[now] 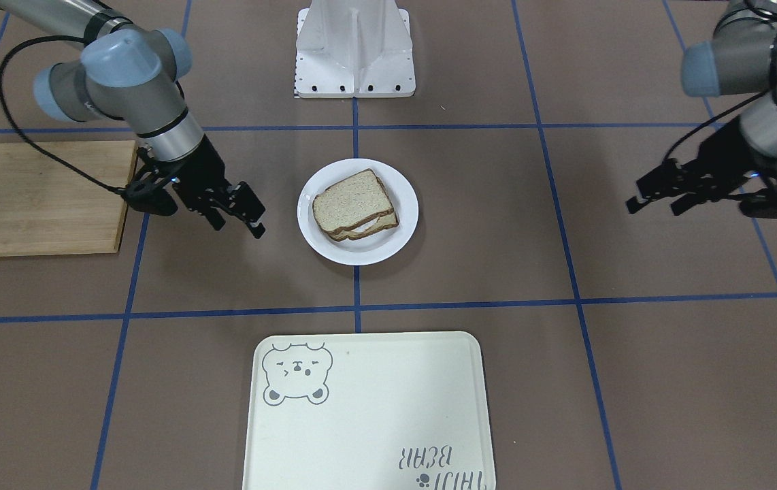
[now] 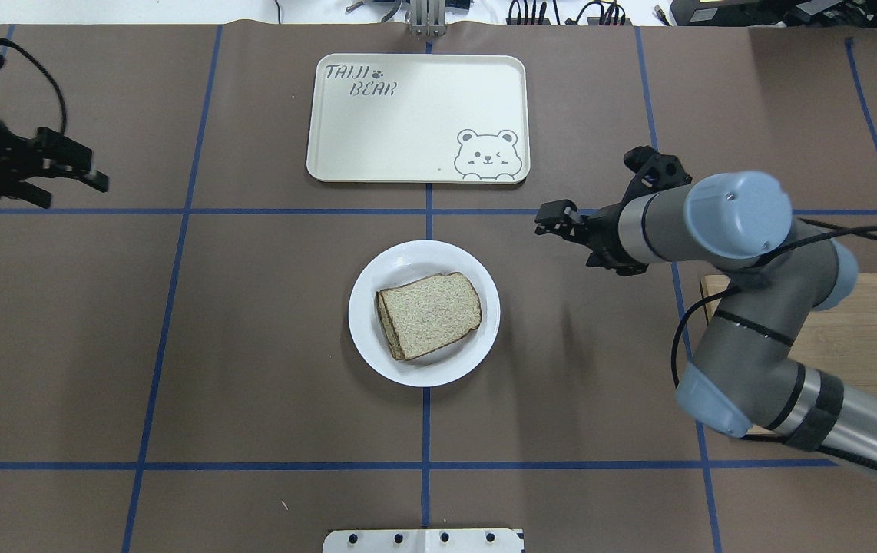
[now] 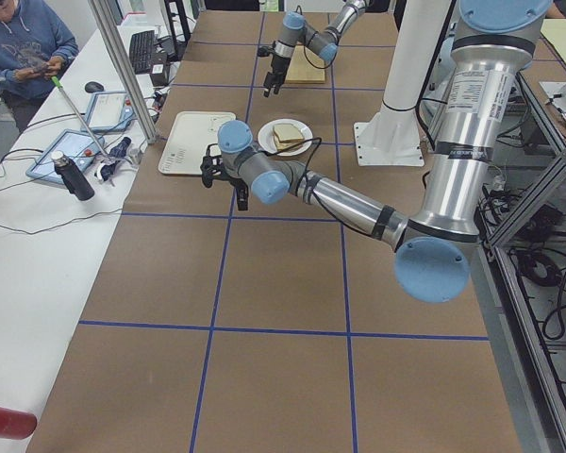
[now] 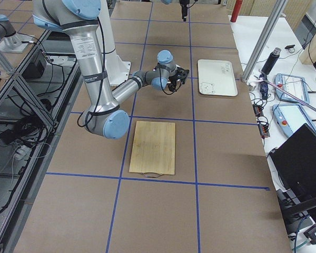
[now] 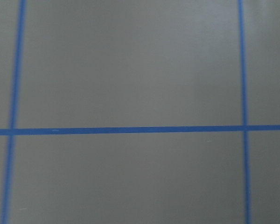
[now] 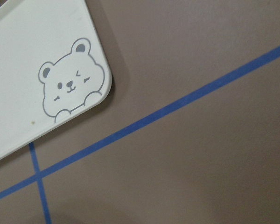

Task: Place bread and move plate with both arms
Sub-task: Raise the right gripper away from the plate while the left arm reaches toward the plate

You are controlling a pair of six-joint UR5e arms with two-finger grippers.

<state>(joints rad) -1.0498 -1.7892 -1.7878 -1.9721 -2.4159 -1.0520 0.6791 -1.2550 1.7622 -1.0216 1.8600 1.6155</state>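
Bread (image 2: pixel 431 311) plated; left pincer (image 1: pixel 652 204), right pincer (image 1: pixel 239 226) agape, empty.

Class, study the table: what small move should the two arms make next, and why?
Probably bring the left gripper and right gripper in to opposite rims of the plate: the bread already lies on it, and both hang open and empty off to its sides.
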